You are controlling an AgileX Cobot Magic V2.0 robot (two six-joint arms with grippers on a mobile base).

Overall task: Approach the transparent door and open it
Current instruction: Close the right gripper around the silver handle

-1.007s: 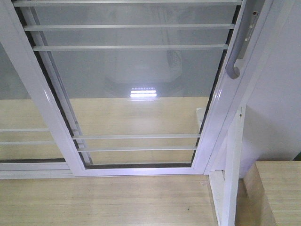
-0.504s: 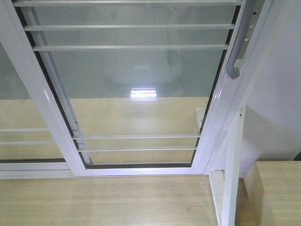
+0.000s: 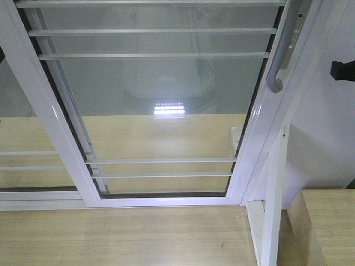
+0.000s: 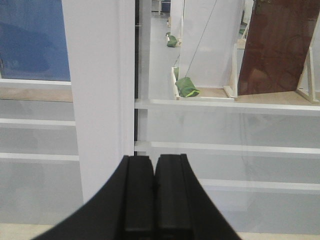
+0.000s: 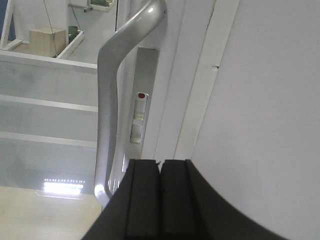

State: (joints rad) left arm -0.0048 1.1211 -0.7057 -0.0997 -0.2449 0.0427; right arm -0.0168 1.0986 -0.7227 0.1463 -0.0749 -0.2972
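Looked down on a pale wood floor (image 3: 111, 238) running from the near edge and on past the glass. Got a plain white wall panel (image 3: 327, 138) on the right, with a light wooden box (image 3: 327, 221) tucked in at the near right corner. Found the transparent door (image 3: 161, 88) dead centre in the front view, filling most of it: tall white frame, clear glass, thin white bars (image 3: 150, 32) crossing high and low, a ceiling-light reflection (image 3: 169, 109) mid-pane. Overlapped a second glass panel (image 3: 22, 127) on the left. Carried a curved light-grey handle (image 3: 276, 61) on its right stile, just beside the wall panel. Spotted a slim lock plate (image 5: 140, 107) with a red dot behind that handle. Caught the right gripper (image 5: 160, 165) pinched fully together on nothing, still short of the handle and off to its right, with a clear gap between. Same deal with the left gripper (image 4: 154, 162): pressed closed, empty, facing a white frame post (image 4: 100, 100).
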